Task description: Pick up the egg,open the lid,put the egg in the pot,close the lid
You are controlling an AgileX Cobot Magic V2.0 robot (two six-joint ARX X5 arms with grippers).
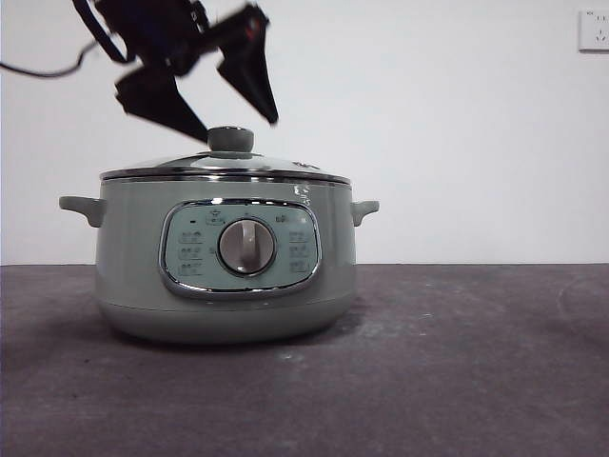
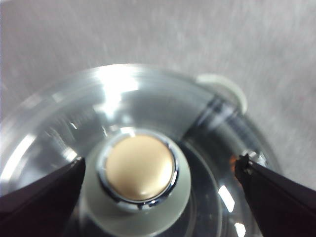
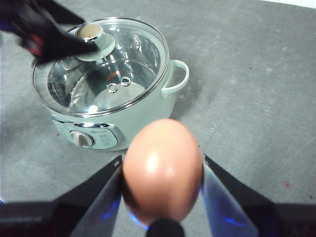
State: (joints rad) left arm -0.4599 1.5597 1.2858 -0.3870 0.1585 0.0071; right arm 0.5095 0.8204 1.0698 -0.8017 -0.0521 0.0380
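Observation:
The pale green pot point(image 1: 228, 276) stands on the dark table with the glass lid point(image 1: 285, 169) on it. My left gripper point(image 1: 239, 130) hangs open just above the lid's green knob point(image 1: 230, 139), one jaw on each side. In the left wrist view the left gripper point(image 2: 160, 160) has its jaws wide apart around the knob point(image 2: 139, 168), not touching it. My right gripper point(image 3: 162, 159) is shut on the reddish-brown egg point(image 3: 163, 170) and holds it in the air, above and in front of the pot point(image 3: 148, 111). It is out of the front view.
The pot's side handles point(image 1: 81, 208) point(image 1: 364, 209) stick out left and right. A wall socket point(image 1: 594, 30) is at the top right. A black cable point(image 1: 38, 69) trails from the left arm. Bare grey table point(image 1: 476, 362) lies right of the pot.

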